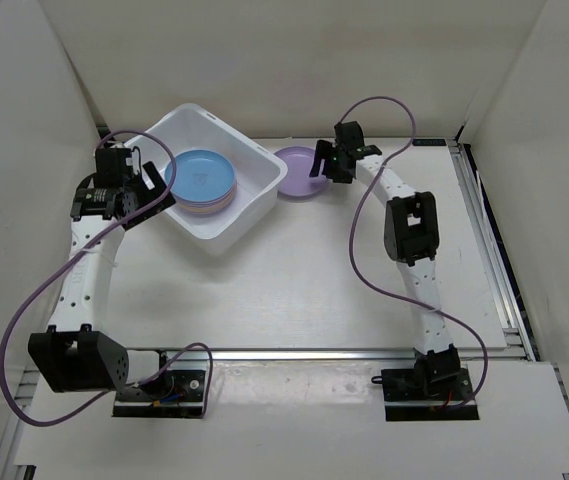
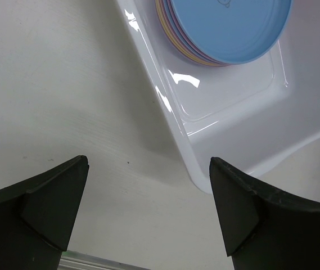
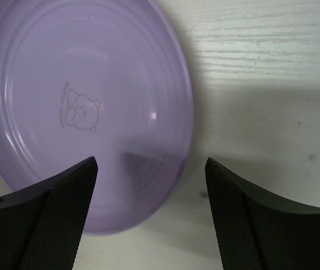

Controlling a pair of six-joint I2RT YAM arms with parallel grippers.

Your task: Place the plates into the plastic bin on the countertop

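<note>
A stack of plates with a blue plate (image 1: 202, 176) on top lies in the white plastic bin (image 1: 236, 223) at the back left of the countertop (image 1: 294, 290). The stack (image 2: 227, 28) and the bin's corner (image 2: 196, 163) show in the left wrist view. One purple plate (image 1: 296, 160) lies on the countertop just right of the bin. My right gripper (image 1: 324, 163) is open and hovers over that plate's right edge; the plate (image 3: 86, 107) fills the left half of the right wrist view, its rim between my open fingers (image 3: 148, 169). My left gripper (image 1: 160, 188) is open and empty at the bin's left side (image 2: 148, 166).
White walls close in the back and both sides. A metal rail (image 1: 489, 260) runs along the right edge of the table and another (image 1: 314, 353) along the front. Purple cables loop from both arms.
</note>
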